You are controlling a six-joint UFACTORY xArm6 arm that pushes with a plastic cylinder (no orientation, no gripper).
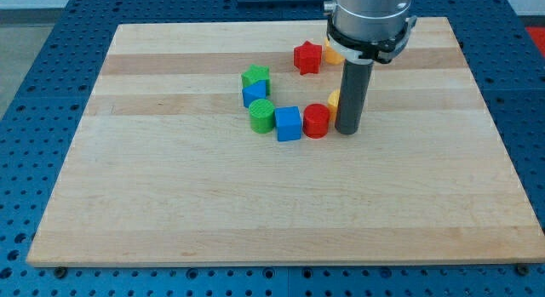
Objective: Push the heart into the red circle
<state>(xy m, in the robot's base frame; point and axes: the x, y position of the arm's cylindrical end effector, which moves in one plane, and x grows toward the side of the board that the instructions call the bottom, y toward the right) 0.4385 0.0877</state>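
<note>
Heart, yellow (334,99): mostly hidden behind my tip (347,130), near red circle (316,121). Tool: plain rod, holds nothing, tip just right of circle. Step: final nudge; next calls for pushing heart toward view's left-bottom.

No legible text, label, brand, number or sign found anywhere in the camera view. The wooden table (170,203) carries no markings, the coloured blocks show plain faces, and the dark rod and its metal collar bear no readable lettering.
</note>
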